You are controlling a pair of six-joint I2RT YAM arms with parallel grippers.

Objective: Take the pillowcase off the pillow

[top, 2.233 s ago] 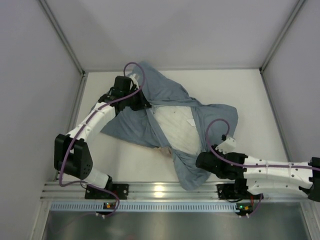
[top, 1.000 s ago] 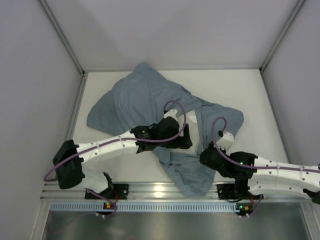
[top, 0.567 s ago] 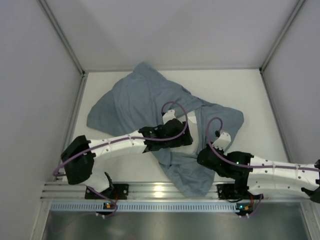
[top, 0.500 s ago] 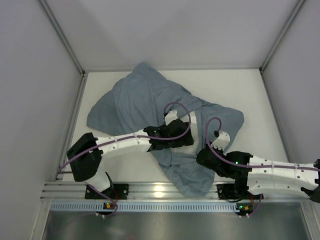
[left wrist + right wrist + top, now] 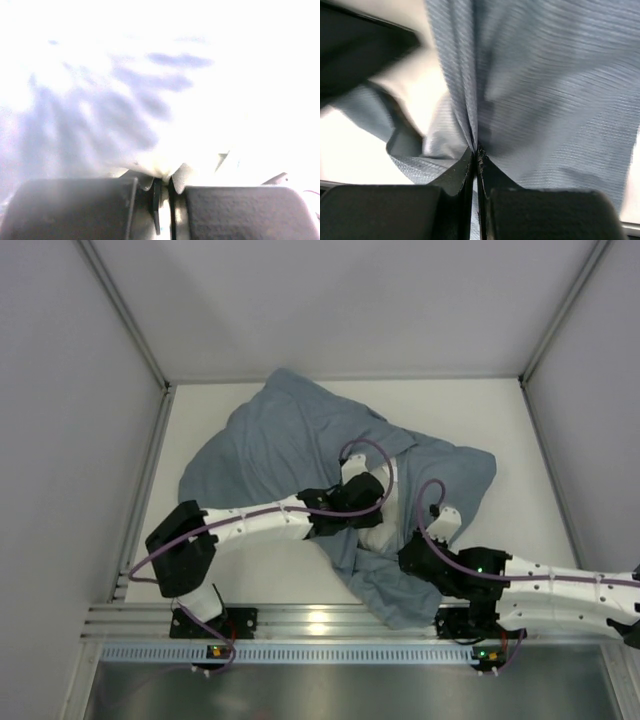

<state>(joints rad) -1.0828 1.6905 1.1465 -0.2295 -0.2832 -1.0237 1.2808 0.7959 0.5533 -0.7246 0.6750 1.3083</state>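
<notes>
The blue-grey pillowcase [image 5: 285,445] lies spread over the middle of the table, its plain inner side up. A small part of the white pillow [image 5: 385,533] shows in its opening between the two arms. My left gripper [image 5: 368,512] is shut on a pinch of white pillow fabric [image 5: 165,170], which fills the left wrist view. My right gripper [image 5: 408,558] is shut on a fold of the pillowcase [image 5: 520,90] at its near right side; the jaws are pressed together on the cloth.
White walls enclose the table [image 5: 530,430] on the left, back and right. A metal rail [image 5: 320,620] runs along the near edge by the arm bases. The left arm [image 5: 250,523] lies across the near part of the cloth.
The left arm let go at the far left and swung to the middle, where it closed on the pillow. The pillowcase has stayed in about the same place. The right gripper has held its grip.
</notes>
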